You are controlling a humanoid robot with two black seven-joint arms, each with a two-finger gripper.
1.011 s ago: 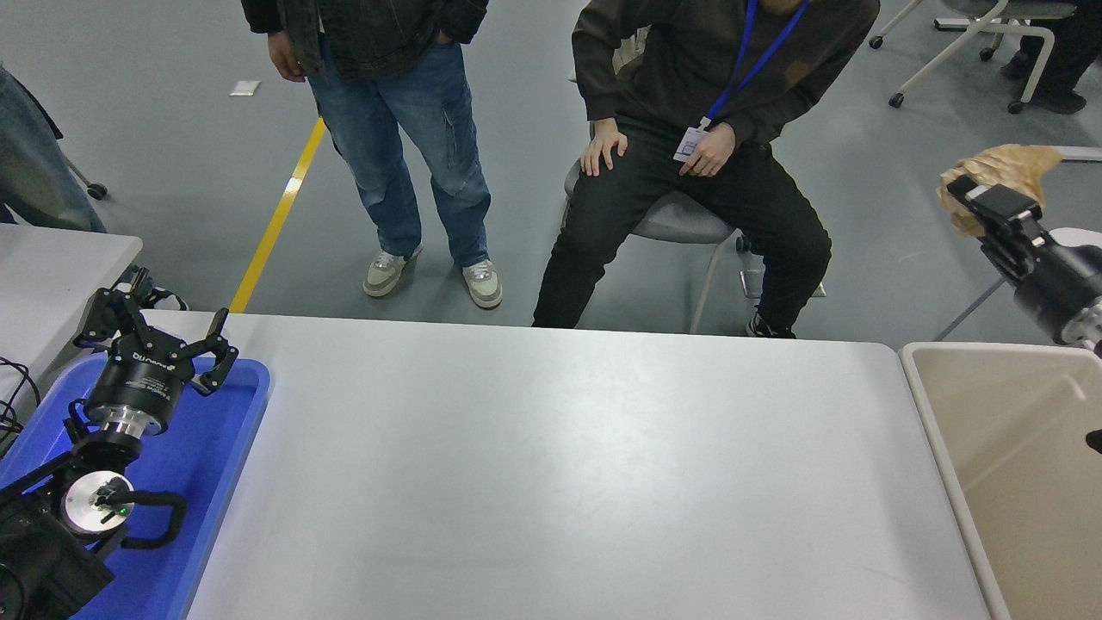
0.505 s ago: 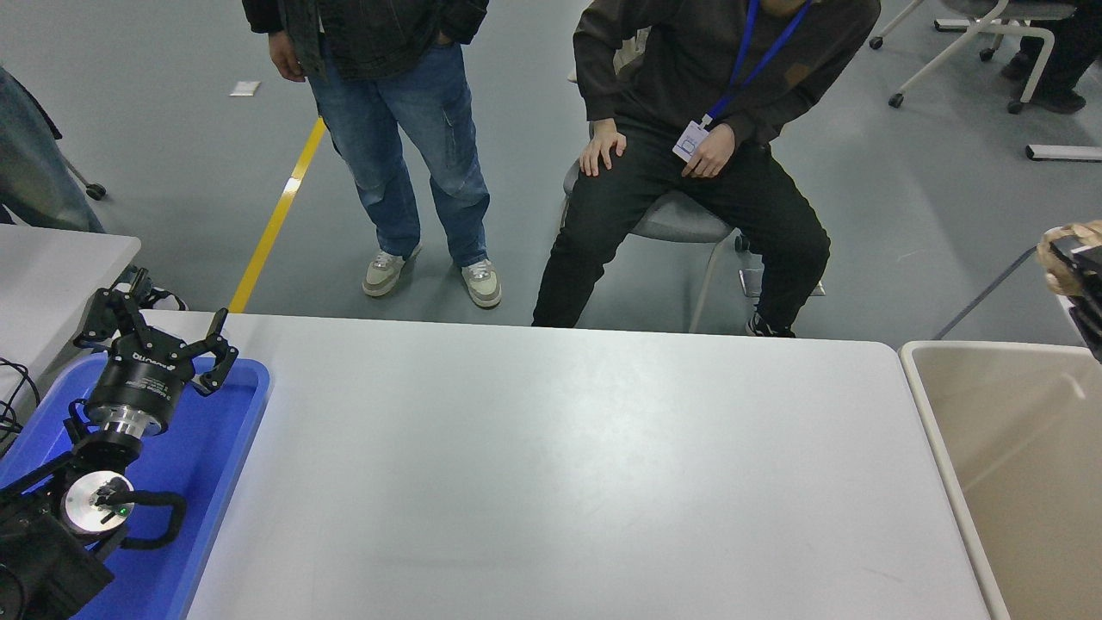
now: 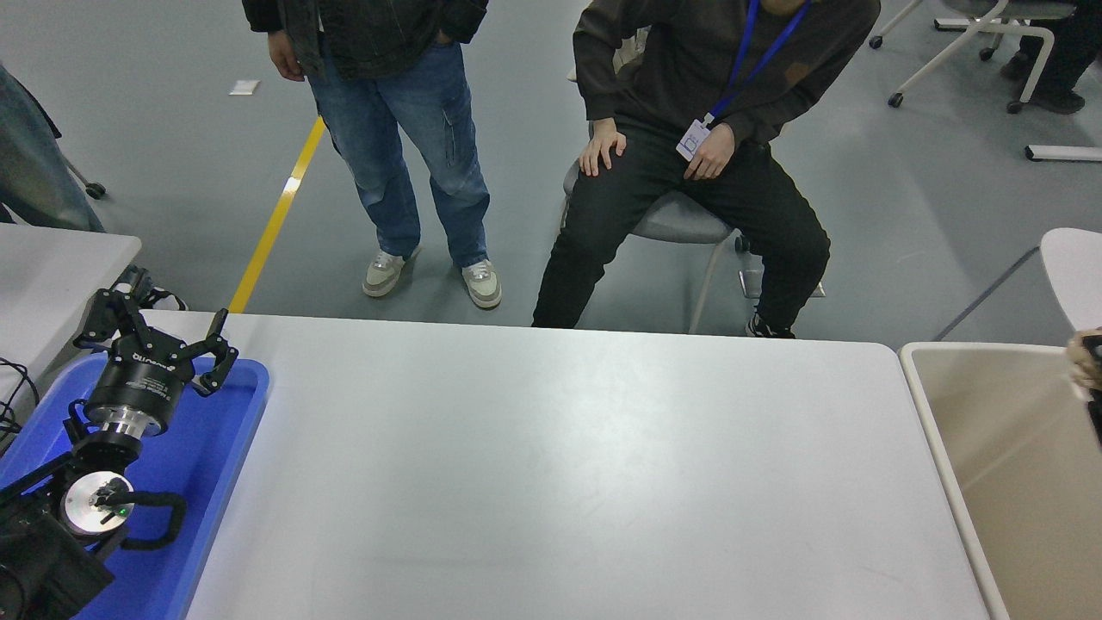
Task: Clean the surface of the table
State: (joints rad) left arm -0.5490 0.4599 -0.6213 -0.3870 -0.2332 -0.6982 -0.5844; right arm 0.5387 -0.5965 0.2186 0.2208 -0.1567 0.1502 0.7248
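Observation:
The table surface (image 3: 560,465) is a wide matte white-grey top with nothing lying on it. At the right picture edge only a sliver of my right gripper (image 3: 1093,368) shows, over the beige bin (image 3: 928,412), with a scrap of crumpled brown paper (image 3: 1081,362) still in its grip. My left gripper (image 3: 160,334) is parked at the lower left above the blue tray (image 3: 219,448), its fingers spread open and holding nothing.
A smaller white table (image 3: 52,267) stands at the far left. Beyond the far edge, one person (image 3: 405,129) stands and another person (image 3: 689,155) sits on a chair. A round white tabletop (image 3: 1076,267) shows at the right edge.
My right gripper with the brown paper has dropped and swung right, from high above the bin's far corner to almost out of view at the right edge. The left arm stayed still.

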